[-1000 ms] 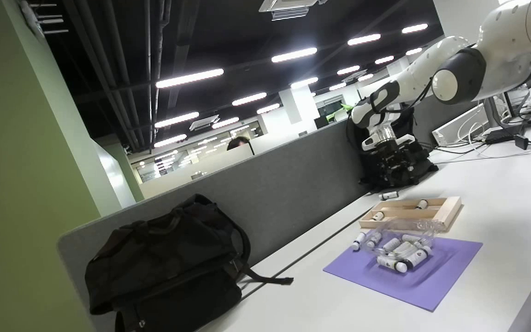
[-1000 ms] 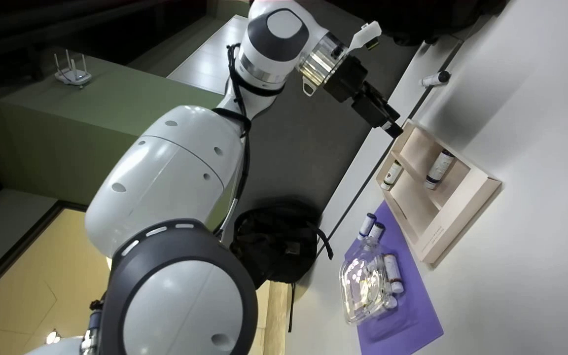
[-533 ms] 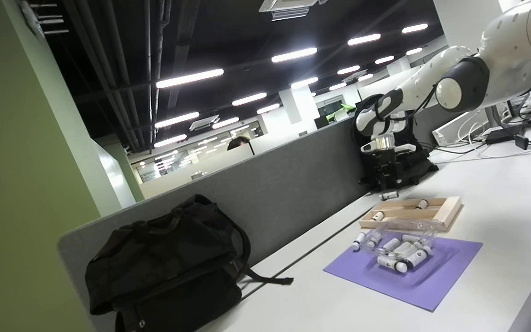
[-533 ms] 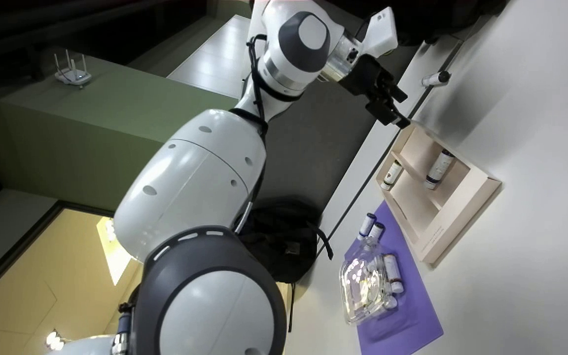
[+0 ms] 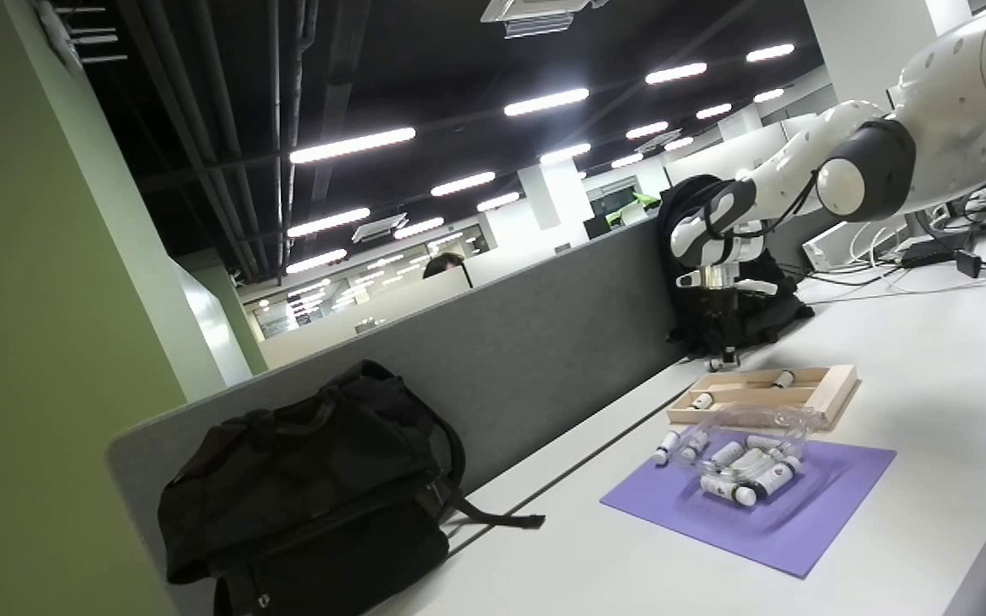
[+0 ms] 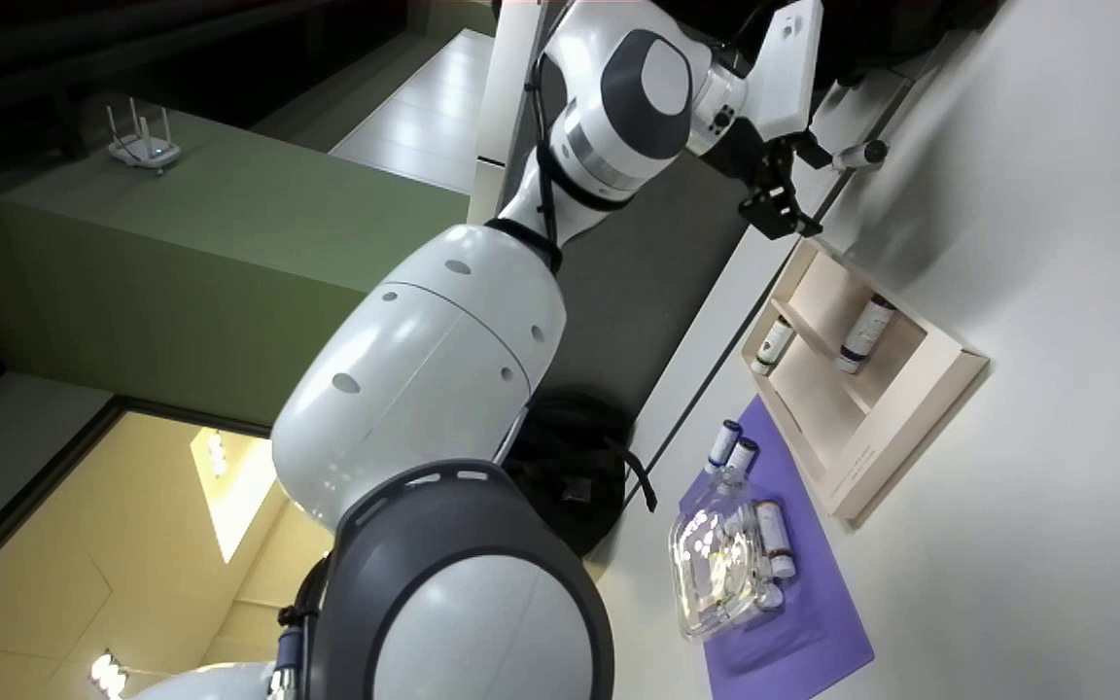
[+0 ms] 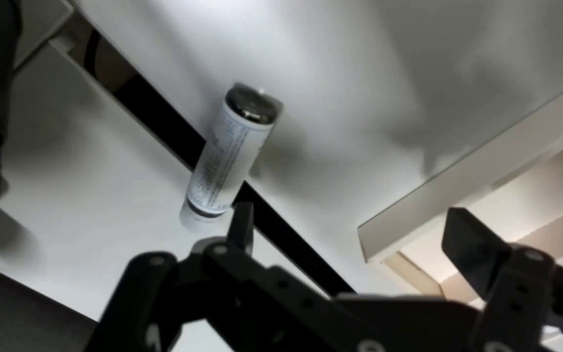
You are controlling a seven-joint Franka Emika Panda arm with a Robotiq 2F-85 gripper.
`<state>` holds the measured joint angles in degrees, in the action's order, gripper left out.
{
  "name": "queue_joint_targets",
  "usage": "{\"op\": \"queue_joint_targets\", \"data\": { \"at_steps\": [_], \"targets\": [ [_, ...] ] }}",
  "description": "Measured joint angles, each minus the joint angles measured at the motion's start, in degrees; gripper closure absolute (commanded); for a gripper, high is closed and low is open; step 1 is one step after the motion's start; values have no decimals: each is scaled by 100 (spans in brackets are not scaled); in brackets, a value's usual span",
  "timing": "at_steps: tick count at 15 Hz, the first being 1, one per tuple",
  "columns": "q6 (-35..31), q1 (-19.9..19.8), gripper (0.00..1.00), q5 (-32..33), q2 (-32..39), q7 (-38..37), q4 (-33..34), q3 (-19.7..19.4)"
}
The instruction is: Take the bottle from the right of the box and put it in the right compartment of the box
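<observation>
The white bottle with a black cap [image 7: 230, 156] lies on the desk beside the box, across a dark seam, in the wrist view. It also shows in both exterior views [image 5: 713, 365] [image 6: 855, 157]. My gripper [image 7: 350, 222] is open and empty, above the desk between the bottle and the box. One fingertip overlaps the bottle's lower end in the wrist view; the other is over the box corner. The gripper also shows in an exterior view [image 6: 815, 192]. The light wooden box [image 6: 895, 437] holds a bottle [image 6: 866, 333] in one compartment and a smaller bottle [image 6: 772, 345] in another.
A purple mat [image 5: 844, 479] with a clear plastic container [image 6: 716, 554] and several bottles lies beside the box. A grey partition [image 5: 561, 334] runs along the desk's back. A black bag [image 5: 313, 488] leans there, another black bag stands behind the gripper.
The arm has swung toward the lone bottle and come lower, and the gripper has turned so both its fingers show apart. The bottles and box have not moved.
</observation>
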<state>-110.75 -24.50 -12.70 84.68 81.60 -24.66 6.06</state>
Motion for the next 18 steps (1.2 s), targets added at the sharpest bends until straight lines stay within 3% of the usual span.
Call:
{"op": "queue_joint_targets", "data": {
  "at_steps": [3,8,18],
  "targets": [
    [-188,-1,0,-4,-40,-785,101,12],
    [-1058,-61,0,-3,-69,-1792,34,-56],
    [-1252,-32,0,18,-43,-1868,-128,-62]
  ]
}}
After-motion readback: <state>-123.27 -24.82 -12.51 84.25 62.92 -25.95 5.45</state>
